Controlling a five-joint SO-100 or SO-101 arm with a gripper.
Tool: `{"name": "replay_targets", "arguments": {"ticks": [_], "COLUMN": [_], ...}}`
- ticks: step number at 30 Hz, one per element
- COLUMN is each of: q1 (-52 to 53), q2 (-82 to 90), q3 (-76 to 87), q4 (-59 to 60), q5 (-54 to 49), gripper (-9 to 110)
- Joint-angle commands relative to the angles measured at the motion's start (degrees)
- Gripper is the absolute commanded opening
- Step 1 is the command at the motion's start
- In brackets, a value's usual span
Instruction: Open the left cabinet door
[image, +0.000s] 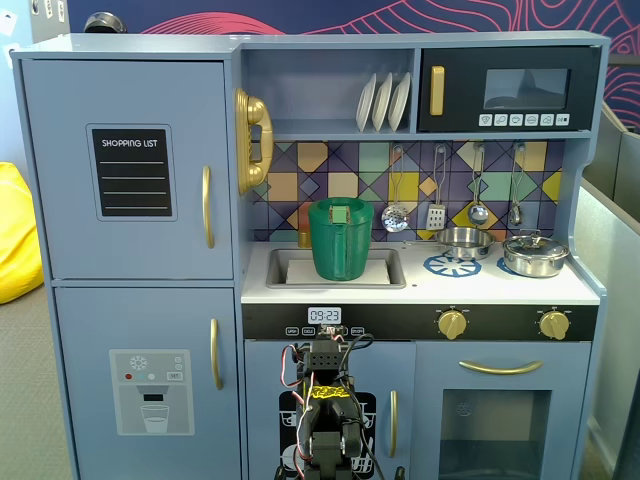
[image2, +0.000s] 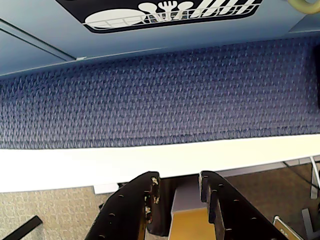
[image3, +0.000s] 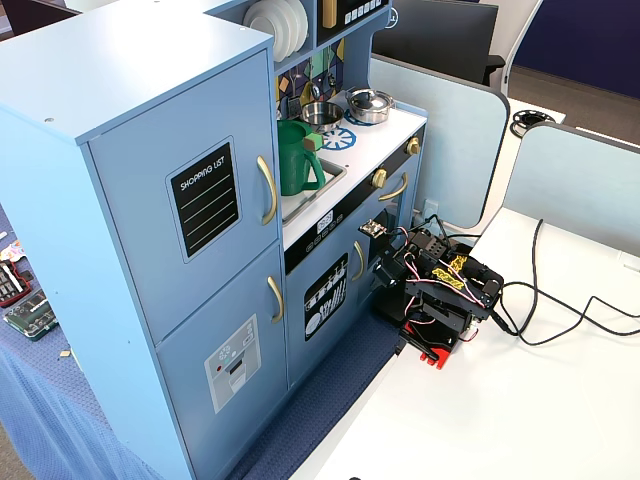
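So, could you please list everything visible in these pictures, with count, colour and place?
left cabinet door: 1, blue-grey, upper left, shut, gold handle
water-dispenser door: 1, blue, below it
dishes-graphic door: 1, blue, under the sink
oven door: 1, blue, lower right
toy phone: 1, gold, beside upper door
plates: 3, white, shelf
microwave: 1, black, top right
pitcher: 1, green, in sink
utensils: 4, silver, hanging
pots: 2, silver, stovetop
knobs: 2, gold
clock: 1, reads 09:23
cables: black, white table
arm: 1, black, folded
gripper: 1, black, slightly open, empty
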Motion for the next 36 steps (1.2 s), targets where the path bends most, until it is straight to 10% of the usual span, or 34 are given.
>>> {"name": "replay_targets", "arguments": {"ticks": [1,26,36], "q1": [-0.6,-8.2,-20.1], "q2": [-0.4,-0.4,-4.5], "q3": [0.1,0.1,-12.2], "q4": [10.8,10.6,-13.8], "q5": [-0.3,-3.6,3.6], "gripper": [1,1,0]}}
